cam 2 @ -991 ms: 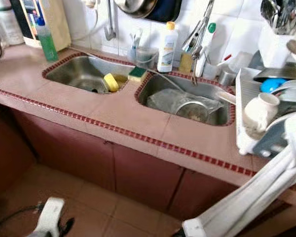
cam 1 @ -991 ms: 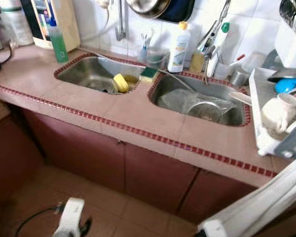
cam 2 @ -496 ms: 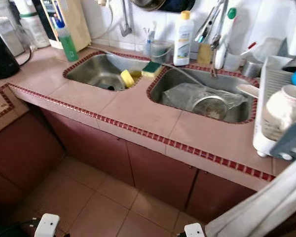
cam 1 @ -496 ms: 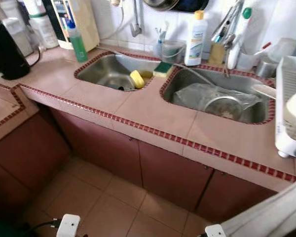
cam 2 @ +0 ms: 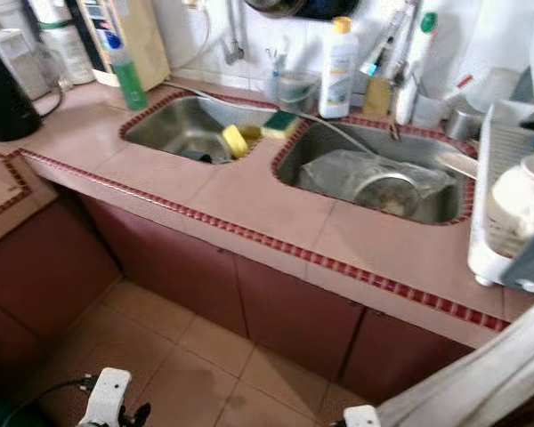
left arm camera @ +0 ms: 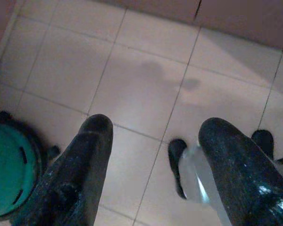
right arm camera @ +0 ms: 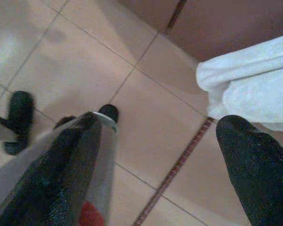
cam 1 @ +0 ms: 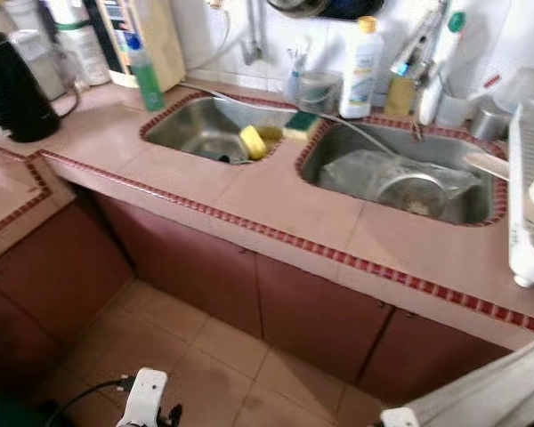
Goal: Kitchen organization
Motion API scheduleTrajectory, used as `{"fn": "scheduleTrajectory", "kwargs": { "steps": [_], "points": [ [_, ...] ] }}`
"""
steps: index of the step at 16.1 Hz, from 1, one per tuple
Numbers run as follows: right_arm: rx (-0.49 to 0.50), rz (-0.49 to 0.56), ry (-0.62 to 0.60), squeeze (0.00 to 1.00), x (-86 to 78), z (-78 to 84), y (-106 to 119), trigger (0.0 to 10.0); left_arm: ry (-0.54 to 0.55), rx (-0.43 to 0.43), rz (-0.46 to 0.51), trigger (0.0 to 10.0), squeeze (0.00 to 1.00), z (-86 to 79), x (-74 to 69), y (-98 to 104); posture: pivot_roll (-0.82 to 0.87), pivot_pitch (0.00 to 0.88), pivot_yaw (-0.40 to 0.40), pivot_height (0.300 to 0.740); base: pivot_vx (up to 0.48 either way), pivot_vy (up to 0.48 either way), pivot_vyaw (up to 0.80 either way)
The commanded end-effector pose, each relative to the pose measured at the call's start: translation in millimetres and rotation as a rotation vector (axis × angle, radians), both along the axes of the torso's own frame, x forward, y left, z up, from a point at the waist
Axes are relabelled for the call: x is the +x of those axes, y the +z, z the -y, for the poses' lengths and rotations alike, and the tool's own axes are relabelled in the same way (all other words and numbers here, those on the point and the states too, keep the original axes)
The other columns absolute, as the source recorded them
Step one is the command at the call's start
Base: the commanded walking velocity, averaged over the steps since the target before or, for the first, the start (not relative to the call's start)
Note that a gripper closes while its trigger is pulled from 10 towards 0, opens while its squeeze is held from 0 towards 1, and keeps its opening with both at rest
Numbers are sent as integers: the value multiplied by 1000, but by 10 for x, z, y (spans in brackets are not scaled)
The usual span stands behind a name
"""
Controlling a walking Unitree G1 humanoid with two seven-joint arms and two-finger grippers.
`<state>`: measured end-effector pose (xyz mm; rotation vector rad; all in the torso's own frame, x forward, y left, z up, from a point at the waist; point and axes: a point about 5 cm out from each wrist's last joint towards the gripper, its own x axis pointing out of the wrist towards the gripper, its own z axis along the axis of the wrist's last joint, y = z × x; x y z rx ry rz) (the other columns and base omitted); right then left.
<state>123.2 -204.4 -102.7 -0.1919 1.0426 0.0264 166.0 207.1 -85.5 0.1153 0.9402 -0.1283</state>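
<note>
Head views: the whole picture has slid since a second ago, so the camera has turned left — the black kettle (cam 1: 13, 87) at the worktop's (cam 1: 285, 191) left end has come into sight, and the white dish rack (cam 2: 507, 213) now sits cut off at the right edge. The things themselves have not shifted: the yellow sponge (cam 1: 252, 142) lies in the left sink (cam 1: 205, 129), a steel bowl (cam 2: 387, 191) in the right sink.

Left wrist view: the left gripper (left arm camera: 153, 155) hangs over floor tiles, fingers apart and empty.

Right wrist view: the right gripper (right arm camera: 160, 165) is likewise spread and empty — a white cloth (right arm camera: 247, 87) hangs nearby.

My guess is that the robot is surveying; which item it means to tidy is unsettled.
</note>
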Motion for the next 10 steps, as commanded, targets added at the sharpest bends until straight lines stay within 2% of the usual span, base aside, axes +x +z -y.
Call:
{"fn": "scheduleTrajectory", "kwargs": {
  "steps": [1, 3, 5, 10],
  "points": [
    [18, 6, -18, 0, 5, -45, -5, 10000, -13, 32, -24, 10000, 0, -67, -25, -4, -53, 27, 63, 740, 0, 0, 0],
    [13, 10, -53, 0, -14, 7, -1, 10000, -66, 41, -52, 10000, 0, -19, -74, -35, -75, 23, 73, 740, 0, 0, 0],
    [7, 13, -89, 0, -76, 42, -10, 10000, -153, 40, -96, 10000, 0, 59, -192, -92, -102, 20, 90, 740, 0, 0, 0],
    [-3, -32, -138, 0, -226, 49, -55, 10000, -212, 49, -114, 10000, 0, 104, -213, -107, -144, 21, 115, 740, 0, 0, 0]
  ]
}}
